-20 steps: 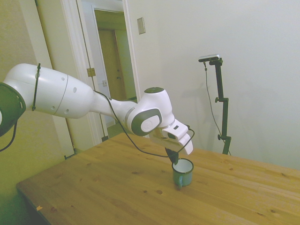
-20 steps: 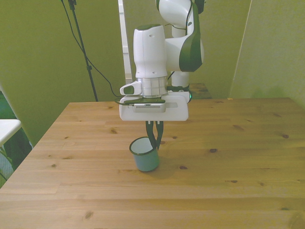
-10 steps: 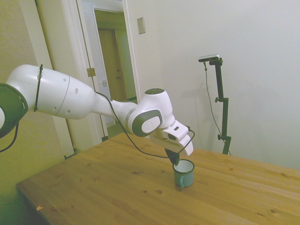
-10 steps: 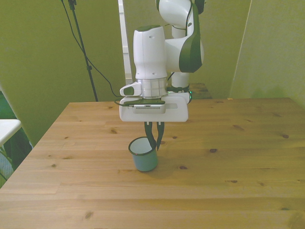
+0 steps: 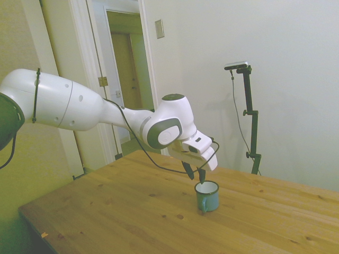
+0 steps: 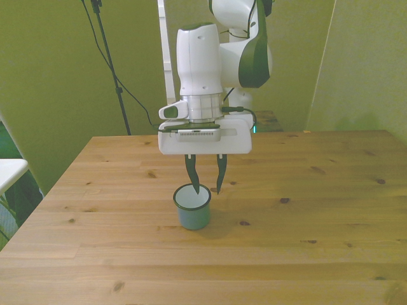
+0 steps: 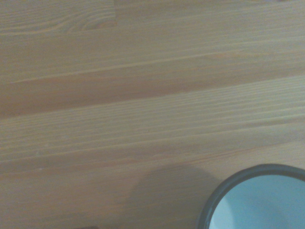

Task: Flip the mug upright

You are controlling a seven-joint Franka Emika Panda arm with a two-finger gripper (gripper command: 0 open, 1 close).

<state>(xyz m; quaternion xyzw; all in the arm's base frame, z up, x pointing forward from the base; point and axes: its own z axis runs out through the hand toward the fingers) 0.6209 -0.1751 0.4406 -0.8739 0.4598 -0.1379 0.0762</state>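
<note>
1. My gripper now stands with its fingers parted wide and holds nothing. Half a second ago the fingers were pinched together on the rim of the mug; that pinch is released.

2. My gripper has also lifted. In the side view its fingertips sit just above the mug's mouth, whereas before they reached down to the rim. In the front view one fingertip hangs over the rim's far edge and the other is just off the rim toward the front view's right. I cannot confirm whether the nearer tip touches the rim or clears it narrowly.

3. The mug stands directly below my gripper, upright on the desk, mouth up, white interior showing. It appears in the same spot as before the release and does not look tilted. Its handle is not clearly visible in the front view.

4. The wrist view shows part of the dark rim and pale interior of the mug against bare desk planks, consistent with an upright mug beneath me.

5. Assessment: the mug stands on its own with no support from me, so I judge the flip complete. What remains is a clean withdrawal; the chief risk is a fingertip clipping the rim on the way up and tipping the mug.
</note>
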